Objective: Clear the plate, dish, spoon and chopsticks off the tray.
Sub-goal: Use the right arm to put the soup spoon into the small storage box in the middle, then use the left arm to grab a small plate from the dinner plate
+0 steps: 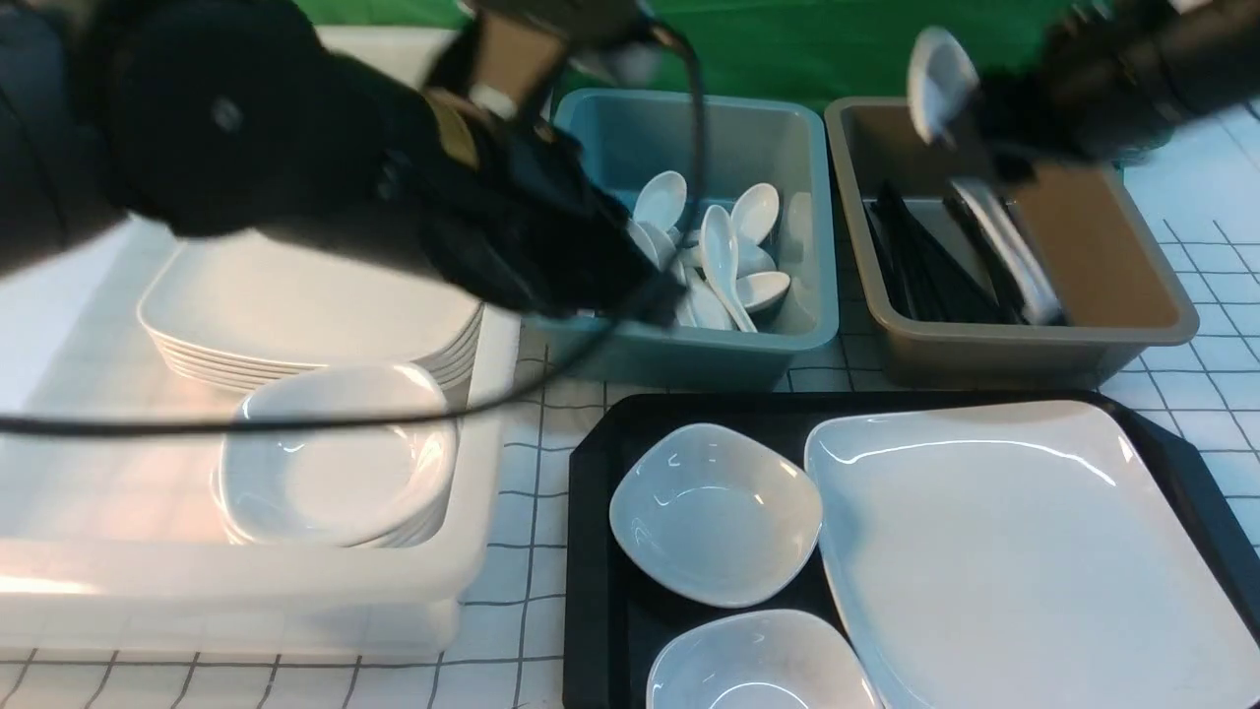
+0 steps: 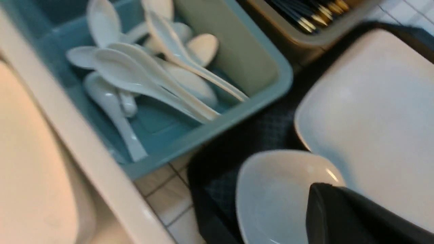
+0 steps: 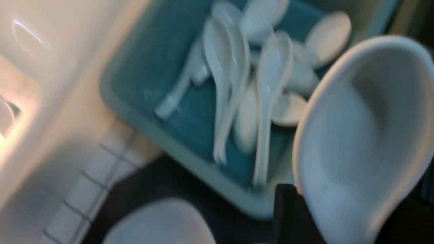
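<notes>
Currently the right gripper (image 1: 984, 128) is clamped on the spoon (image 1: 938, 79), held in the air beyond the tray's (image 1: 591, 581) far edge, above the brown tub (image 1: 1132, 286) that contains the chopsticks (image 1: 925, 271). The left gripper (image 1: 630, 290) is fully closed over the tray's far left corner, with nothing seen in it. The plate (image 1: 1014, 551), a dish (image 1: 716, 512) and a second dish (image 1: 758, 670) sit on the tray.

Nearest dish (image 1: 760, 662) partly off-frame.
</notes>
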You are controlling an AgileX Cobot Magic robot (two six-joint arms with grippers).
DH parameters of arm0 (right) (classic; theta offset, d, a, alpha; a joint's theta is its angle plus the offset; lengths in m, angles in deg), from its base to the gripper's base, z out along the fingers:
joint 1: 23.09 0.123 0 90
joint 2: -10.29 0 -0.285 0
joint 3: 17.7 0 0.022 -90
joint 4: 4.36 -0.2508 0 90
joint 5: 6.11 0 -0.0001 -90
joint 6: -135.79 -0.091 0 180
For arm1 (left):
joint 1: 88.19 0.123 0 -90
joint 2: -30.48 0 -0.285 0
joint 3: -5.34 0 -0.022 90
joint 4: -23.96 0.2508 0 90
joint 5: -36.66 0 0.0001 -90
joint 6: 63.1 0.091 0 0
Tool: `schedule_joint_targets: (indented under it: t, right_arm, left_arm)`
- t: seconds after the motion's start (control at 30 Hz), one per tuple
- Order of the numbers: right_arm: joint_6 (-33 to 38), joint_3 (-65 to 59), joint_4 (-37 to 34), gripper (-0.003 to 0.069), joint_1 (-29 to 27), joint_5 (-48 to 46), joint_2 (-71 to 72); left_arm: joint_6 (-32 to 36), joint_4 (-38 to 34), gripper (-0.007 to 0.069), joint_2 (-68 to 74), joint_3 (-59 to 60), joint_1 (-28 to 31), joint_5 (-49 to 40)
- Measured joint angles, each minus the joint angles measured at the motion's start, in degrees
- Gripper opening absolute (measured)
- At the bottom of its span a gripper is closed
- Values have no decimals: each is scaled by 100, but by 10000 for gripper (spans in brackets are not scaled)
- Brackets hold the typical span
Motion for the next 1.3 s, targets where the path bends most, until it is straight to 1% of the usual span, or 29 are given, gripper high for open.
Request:
schedule_joint_targets:
  t: [0.1, 0.17, 0.23, 0.3, 0.33, 0.37, 0.4, 0.43, 0.47, 0.5, 0.53, 0.63, 0.7, 0.73, 0.77, 0.87, 0.9, 0.93, 1.0, 1.17, 1.27, 1.3]
  right_arm:
    - [-98, 1073, -54, 307, 224, 17, -841]
    - [-300, 1949, -86, 307, 320, 17, -1547]
    - [-464, 2492, -93, 307, 354, 2, -2123]
    - [-589, 2789, -88, 307, 360, -27, -2376]
    - [-768, 3093, -88, 321, 367, -116, -2736]
    - [-935, 3234, -83, 356, 367, -209, -2889]
    - [-977, 3274, -83, 363, 367, -255, -2917]
    - [-1081, 3372, -83, 430, 371, -458, -3061]
    - [-1107, 3403, -83, 470, 371, -611, -3106]
    - [-1120, 3408, -83, 475, 371, -676, -3111]
    - [-1155, 3426, -83, 494, 371, -918, -3107]
    - [-1166, 3463, -78, 490, 371, -1262, -3030]
    - [-1166, 3474, -57, 454, 330, -1666, -2872]
    - [-1166, 3474, -36, 407, 315, -1877, -2760]
    - [-1181, 3434, -7, 350, 285, -1982, -2606]
    - [-1187, 3067, 115, 136, 227, -2048, -1877]
    - [-1187, 2994, 145, 111, 227, -2048, -1817]
    - [-1165, 2608, 276, 50, 220, -2051, -1203]
    - [-1098, 2039, 455, 29, 220, -2051, -516]
    - [-1042, 153, 928, 32, 220, -2043, 1167]
    - [-1036, -1228, 1047, 43, 216, -1711, 2229]
    - [-1036, -1407, 1053, 43, 216, -1650, 2291]
  left_arm:
    - [-137, -99, -1, 0, -19, 441, 29]
    - [-164, -175, -1, 0, -32, 661, -208]
    - [-101, -198, -1, 0, -32, 722, -501]
    - [11, -230, -1, 0, -32, 728, -719]
    - [203, -357, -1, 0, -32, 722, -971]
    - [329, -465, -1, 0, -32, 708, -1091]
    - [379, -488, -1, 0, -32, 709, -1132]
    - [540, -654, -1, 0, -32, 652, -1244]
    - [681, -741, -1, 0, -32, 550, -1315]
    - [719, -753, -1, 0, -32, 527, -1340]
    - [764, -786, -1, 0, -32, 283, -1394]
    - [771, -813, -1, 39, -32, -171, -1411]
    - [740, -834, -1, 125, -37, -544, -1411]
    - [655, -841, -1, 211, -42, -730, -1445]
    - [592, -853, -1, 295, -47, -838, -1459]
    - [493, -881, -1, 576, -47, -1161, -1652]
    - [481, -881, -1, 576, -47, -1178, -1669]
    - [452, -876, -1, 714, -47, -1299, -1836]
    - [420, -870, -1, 820, -47, -1383, -1969]
    - [448, -800, 7, 1056, -47, -1467, -1874]
    - [870, -773, 46, 1265, -47, -1473, -1765]
    - [928, -773, 54, 1298, -47, -1473, -1759]
